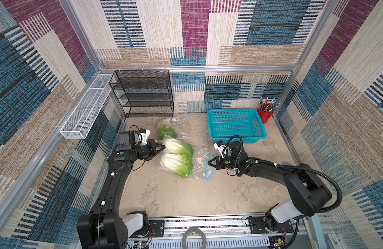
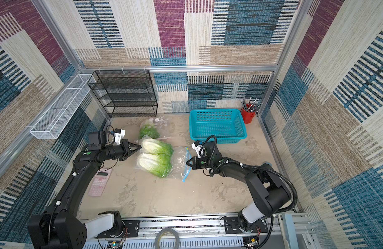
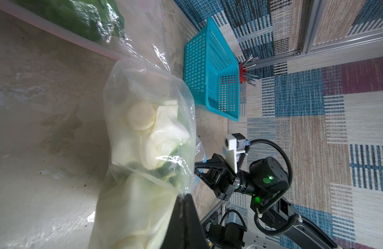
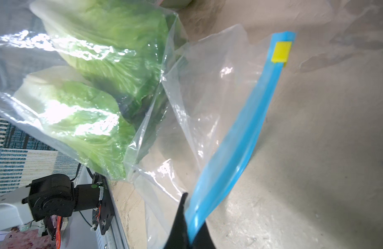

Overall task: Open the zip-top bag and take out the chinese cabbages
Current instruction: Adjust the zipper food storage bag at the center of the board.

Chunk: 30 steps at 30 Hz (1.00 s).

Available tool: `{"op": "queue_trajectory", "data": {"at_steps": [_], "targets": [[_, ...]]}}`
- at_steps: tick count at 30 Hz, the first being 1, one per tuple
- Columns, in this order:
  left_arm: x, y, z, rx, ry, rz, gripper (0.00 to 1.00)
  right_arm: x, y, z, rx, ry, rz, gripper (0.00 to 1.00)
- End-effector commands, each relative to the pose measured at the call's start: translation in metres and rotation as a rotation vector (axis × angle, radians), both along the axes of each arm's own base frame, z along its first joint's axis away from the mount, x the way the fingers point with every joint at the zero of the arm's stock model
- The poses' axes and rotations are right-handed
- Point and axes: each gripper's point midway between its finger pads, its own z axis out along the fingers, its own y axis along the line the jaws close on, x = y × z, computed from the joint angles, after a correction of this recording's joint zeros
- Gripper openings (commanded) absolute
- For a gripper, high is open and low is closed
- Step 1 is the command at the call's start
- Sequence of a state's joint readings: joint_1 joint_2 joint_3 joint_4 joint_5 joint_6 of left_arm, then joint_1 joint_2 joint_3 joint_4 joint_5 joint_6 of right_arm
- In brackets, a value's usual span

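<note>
**At table centre: bag pinched at both ends, nothing out yet**

The zip-top bag [image 1: 200,159] hangs sloped over the table [image 1: 186,194], bottom end higher, between the two arms.
- Left gripper [image 1: 164,147]: jaws closed on the film at the bag's bottom end, by the white stalk bases.
- Right gripper [image 1: 209,162]: jaws closed on the blue zip strip [image 4: 240,133], partway along it and apart from the yellow slider [image 4: 281,51], which sits at one end.
- Chinese cabbages [image 1: 177,159]: all inside the film, bunched toward the left gripper's end. Two heads are clear in both top views; I can't make out a third.

Can't tell whether the seal is parted.

My read: early stage. Both grips are set, the opening is unconfirmed, and all the removal is left. Neither gripper touches the second bag of greens [image 1: 167,129] behind.
</note>
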<state>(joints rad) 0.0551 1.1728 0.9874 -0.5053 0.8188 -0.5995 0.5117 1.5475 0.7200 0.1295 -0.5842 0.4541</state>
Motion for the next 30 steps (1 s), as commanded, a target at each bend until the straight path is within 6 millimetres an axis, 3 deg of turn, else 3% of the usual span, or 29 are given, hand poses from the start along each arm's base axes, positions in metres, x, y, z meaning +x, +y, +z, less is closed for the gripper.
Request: {"op": "queue_trajectory", "data": {"at_steps": [1,6,10,18,21,25,30], "targets": [[-0.008,-0.016,0.024,-0.043,-0.057,-0.044,0.0,0.008,-0.005,-0.009,-0.046,0.0,-0.037,0.0],[-0.011,-0.023,0.042,-0.091,-0.125,-0.041,0.0,0.011,-0.003,-0.018,-0.056,0.022,-0.036,0.0],[-0.009,-0.017,0.023,-0.032,-0.093,-0.016,0.0,0.013,-0.002,-0.01,-0.039,-0.001,-0.044,0.0],[0.008,0.011,-0.017,0.151,-0.026,0.064,0.0,0.004,-0.02,0.063,0.079,-0.23,-0.122,0.0],[0.016,0.019,-0.023,0.17,-0.018,0.1,0.0,-0.005,-0.028,0.077,0.115,-0.277,-0.15,0.0],[0.021,0.027,-0.034,0.185,0.011,0.128,0.0,-0.014,-0.031,0.072,0.136,-0.256,-0.152,0.0],[0.028,0.044,-0.027,0.223,-0.014,0.202,0.0,-0.018,-0.038,0.061,0.115,-0.244,-0.179,0.0]]}}
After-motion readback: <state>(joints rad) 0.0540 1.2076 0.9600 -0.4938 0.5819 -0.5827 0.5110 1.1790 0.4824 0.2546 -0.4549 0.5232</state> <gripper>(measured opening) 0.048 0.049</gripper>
